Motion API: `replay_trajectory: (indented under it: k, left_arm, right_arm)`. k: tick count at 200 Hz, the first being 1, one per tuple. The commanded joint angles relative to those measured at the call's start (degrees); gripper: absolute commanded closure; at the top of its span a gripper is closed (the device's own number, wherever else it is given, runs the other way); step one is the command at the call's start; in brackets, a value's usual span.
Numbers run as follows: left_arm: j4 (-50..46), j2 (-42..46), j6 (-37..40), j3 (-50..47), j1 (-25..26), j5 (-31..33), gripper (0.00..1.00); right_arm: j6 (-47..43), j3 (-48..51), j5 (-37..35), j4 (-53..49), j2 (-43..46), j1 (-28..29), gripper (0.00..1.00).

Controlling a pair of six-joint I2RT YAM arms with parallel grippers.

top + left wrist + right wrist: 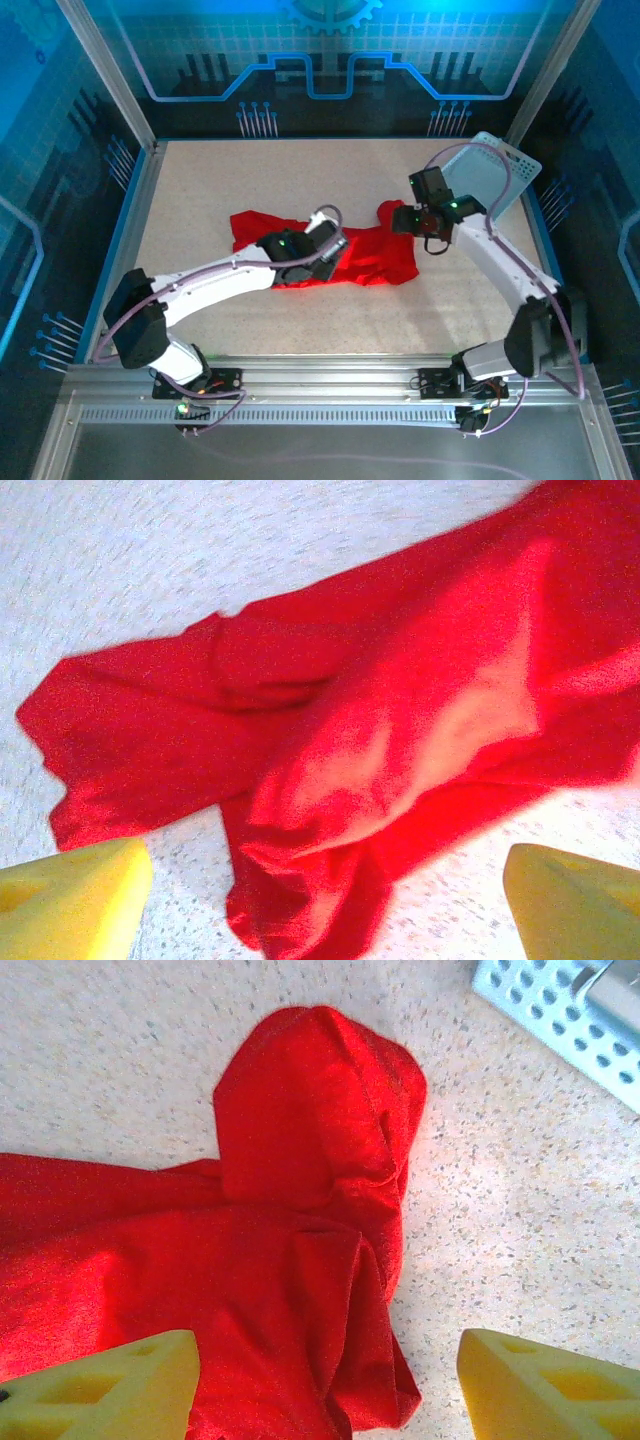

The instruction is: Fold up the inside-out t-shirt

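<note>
The inside-out t-shirt [370, 255] is bright red and lies crumpled in a long heap across the middle of the table. My left gripper [328, 252] hovers over the heap's middle. In the left wrist view its yellow fingertips [75, 900] stand wide apart, the gripper [325, 910] open above a rumpled fold of the t-shirt [400, 730]. My right gripper [413, 220] is over the shirt's right end. In the right wrist view that gripper [325, 1390] is open too, with a folded flap and rounded sleeve of the t-shirt [300, 1260] lying below it on the table.
A light blue mesh basket [492, 180] leans tilted at the back right, close behind the right arm; its perforated corner [560, 1020] shows in the right wrist view. Speckled tabletop [250, 180] surrounds the shirt, bounded by metal frame rails and blue walls.
</note>
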State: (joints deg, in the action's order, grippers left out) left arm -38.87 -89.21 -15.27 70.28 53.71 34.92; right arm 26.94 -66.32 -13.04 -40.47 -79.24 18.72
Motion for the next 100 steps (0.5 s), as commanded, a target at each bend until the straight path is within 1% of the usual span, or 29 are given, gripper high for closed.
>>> replay_trajectory:
  k: [1,20,47,71,100]
  left_arm:
    - [1.1,-5.4,6.1,2.5,1.7,3.0,0.08]
    - [2.5,-10.4,8.8,4.0,1.7,3.3,0.12]
    - [6.0,-16.1,13.7,5.5,2.0,3.8,0.13]
    - [7.8,-20.2,15.6,8.5,1.9,4.2,0.12]
    - [10.2,-23.5,16.3,12.1,1.9,2.8,0.08]
  right_arm:
    - [0.4,4.6,0.6,-0.6,5.5,-0.4,0.29]
    - [1.2,8.0,1.2,-0.7,9.8,-0.4,0.28]
    - [1.9,11.6,1.8,-1.2,15.0,-0.3,0.27]
    - [2.2,13.7,1.2,-1.2,18.5,-0.3,0.26]
    - [2.7,15.6,1.8,-0.3,20.4,-0.2,0.25]
